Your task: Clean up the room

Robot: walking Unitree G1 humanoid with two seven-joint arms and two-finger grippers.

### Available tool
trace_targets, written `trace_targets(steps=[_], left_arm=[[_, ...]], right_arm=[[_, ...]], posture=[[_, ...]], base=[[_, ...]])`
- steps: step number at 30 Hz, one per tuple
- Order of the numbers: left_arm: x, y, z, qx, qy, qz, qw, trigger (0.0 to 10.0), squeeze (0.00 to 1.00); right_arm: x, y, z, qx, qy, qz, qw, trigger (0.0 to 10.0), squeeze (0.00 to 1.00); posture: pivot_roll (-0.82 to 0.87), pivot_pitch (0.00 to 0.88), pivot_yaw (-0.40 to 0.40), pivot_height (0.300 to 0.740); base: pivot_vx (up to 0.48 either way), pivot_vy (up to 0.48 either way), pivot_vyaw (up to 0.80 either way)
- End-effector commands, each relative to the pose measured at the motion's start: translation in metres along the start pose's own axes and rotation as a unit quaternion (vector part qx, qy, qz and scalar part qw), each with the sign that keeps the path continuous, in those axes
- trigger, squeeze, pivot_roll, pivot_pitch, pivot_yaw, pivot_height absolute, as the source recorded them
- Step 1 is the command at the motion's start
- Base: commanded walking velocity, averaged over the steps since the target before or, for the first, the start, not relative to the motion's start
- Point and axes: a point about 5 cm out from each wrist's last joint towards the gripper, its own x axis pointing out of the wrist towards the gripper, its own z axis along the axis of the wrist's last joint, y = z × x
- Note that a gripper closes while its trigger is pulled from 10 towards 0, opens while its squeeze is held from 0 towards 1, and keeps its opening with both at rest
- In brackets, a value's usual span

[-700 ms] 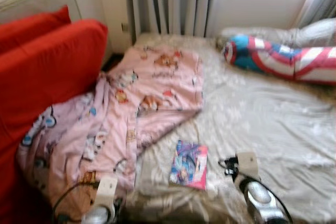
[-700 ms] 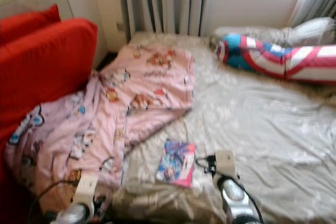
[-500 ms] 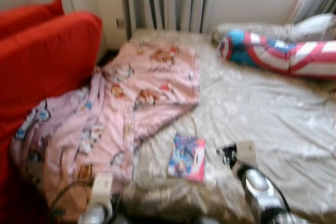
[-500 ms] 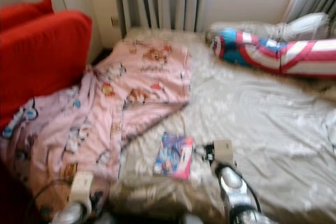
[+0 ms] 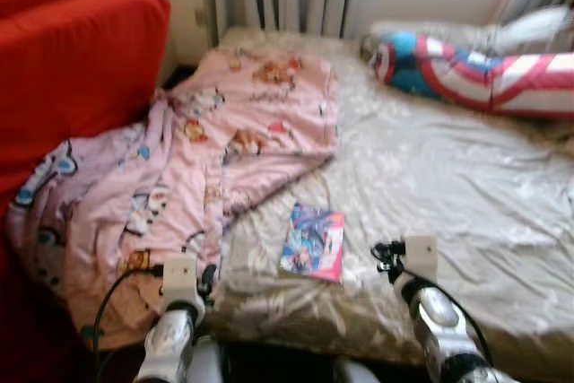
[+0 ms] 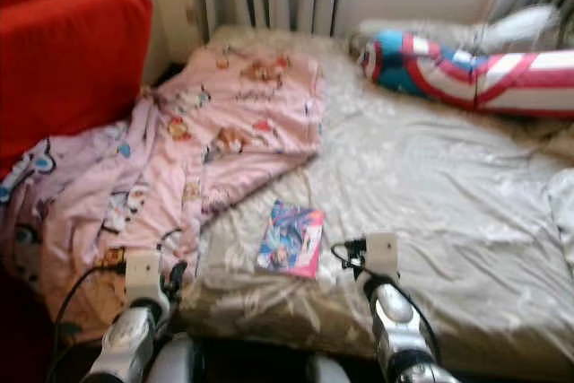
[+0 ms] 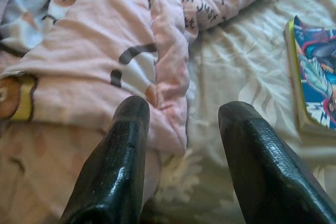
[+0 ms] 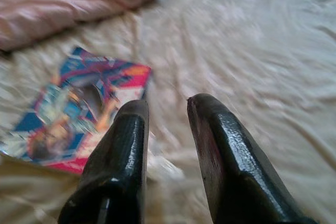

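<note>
Tidying looks barely begun, judging by how things lie. The wide bed with its rumpled beige patterned sheet (image 5: 448, 186) has loose items scattered over it, and nothing appears gathered or folded.

Largest of the clutter is the pink cartoon-printed quilt (image 5: 206, 159), crumpled in a heap from the head of the bed at 12 o'clock down to 8 o'clock, one edge draped against the big red cushion (image 5: 72, 69) at 10 o'clock. A long bolster printed with red, white and blue rings (image 5: 475, 78) lies across the far corner at 2 o'clock, next to a pale pillow. Smallest is the thin colourful comic book with a pink edge (image 5: 312, 241), flat on the sheet near the bed's front edge.

The left gripper (image 7: 181, 116) hovers over the quilt's hem, its two black fingers spread wide and empty; the book lies near, at about 2 o'clock from it in the head views. The right gripper (image 8: 167, 109) hangs low over bare sheet, fingers parted by a narrower gap and holding nothing; the book lies just beside it, at about 9 o'clock in the head views, not touching.

Folding the quilt and collecting the book both appear left to do.
</note>
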Motion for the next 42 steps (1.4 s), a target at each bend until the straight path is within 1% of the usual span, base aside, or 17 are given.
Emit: trace_targets(steps=[1,3,7,8,9,11,14,19,25,29,30,32,36,42], left_arm=[[0.001,-0.004,0.006,-0.001,-0.018,-0.01,1.0,10.0,0.0],[-0.002,-0.005,0.003,-0.002,-0.02,-0.014,1.0,10.0,0.0],[-0.009,-0.005,-0.005,-0.003,-0.012,-0.015,1.0,10.0,0.0],[-0.009,-0.005,-0.005,-0.003,-0.012,-0.015,1.0,10.0,0.0],[-0.011,-0.004,-0.007,-0.005,-0.011,-0.013,1.0,10.0,0.0],[-0.012,-0.004,-0.009,-0.006,-0.009,-0.012,1.0,10.0,0.0],[-0.015,-0.005,-0.011,-0.006,-0.006,-0.016,1.0,10.0,0.0],[-0.015,-0.007,-0.011,-0.001,-0.003,-0.029,1.0,10.0,0.0],[-0.012,-0.007,-0.004,-0.005,-0.019,-0.027,0.999,10.0,0.0],[-0.014,-0.005,-0.004,-0.005,-0.024,-0.025,0.999,10.0,0.0],[-0.015,-0.004,-0.005,-0.005,-0.023,-0.023,0.999,10.0,0.0],[-0.015,-0.004,-0.005,-0.005,-0.023,-0.021,1.0,10.0,0.0],[-0.014,-0.005,-0.003,-0.003,-0.023,-0.025,0.999,10.0,0.0],[-0.012,-0.006,0.0,-0.006,-0.026,-0.029,0.999,10.0,0.0]], right_arm=[[-0.002,-0.002,-0.001,0.001,-0.002,0.002,1.0,10.0,0.0],[-0.003,-0.001,-0.004,-0.003,0.001,0.007,1.0,10.0,0.0],[-0.001,0.0,-0.002,0.0,0.005,0.004,1.0,10.0,0.0],[-0.001,0.0,-0.002,0.0,0.005,0.004,1.0,10.0,0.0],[-0.001,0.002,-0.004,0.001,0.014,0.004,1.0,10.0,0.0],[0.0,0.004,-0.003,0.009,0.012,0.009,1.0,10.0,0.0],[-0.002,0.007,-0.004,0.002,0.001,0.007,1.0,10.0,0.0],[-0.003,0.008,-0.005,0.008,-0.002,0.006,1.0,10.0,0.0],[-0.002,0.01,-0.003,0.016,-0.008,0.006,1.0,10.0,0.0],[-0.001,0.012,-0.002,0.01,-0.008,0.009,1.0,10.0,0.0],[-0.001,0.012,-0.005,0.005,0.006,0.008,1.0,10.0,0.0],[-0.001,0.014,-0.005,0.005,0.008,0.01,1.0,10.0,0.0],[-0.001,0.016,-0.004,0.001,-0.005,0.016,1.0,10.0,0.0],[-0.001,0.018,-0.004,0.001,-0.004,0.018,1.0,10.0,0.0]], posture=[[-0.13,0.128,-0.121,0.648],[-0.13,0.139,-0.127,0.648],[-0.12,0.151,-0.134,0.648],[-0.12,0.151,-0.134,0.648],[-0.12,0.154,-0.134,0.648],[-0.12,0.155,-0.133,0.638],[-0.12,0.159,-0.129,0.618],[-0.12,0.168,-0.129,0.618],[-0.12,0.168,-0.129,0.618],[-0.12,0.165,-0.129,0.618],[-0.12,0.165,-0.129,0.618],[-0.12,0.163,-0.129,0.608],[-0.12,0.162,-0.129,0.603],[-0.12,0.161,-0.128,0.603]], base=[[0.0,0.0,0.0],[0.0,0.0,0.0],[0.0,0.0,0.0],[0.0,0.0,0.0],[0.0,0.0,0.0],[0.0,0.0,0.0],[0.0,0.0,0.0],[0.0,0.0,0.0],[0.0,0.0,0.0],[0.0,0.0,0.0],[0.0,0.0,0.0],[0.0,0.0,0.0],[0.0,0.0,0.0],[0.0,0.0,0.0]])
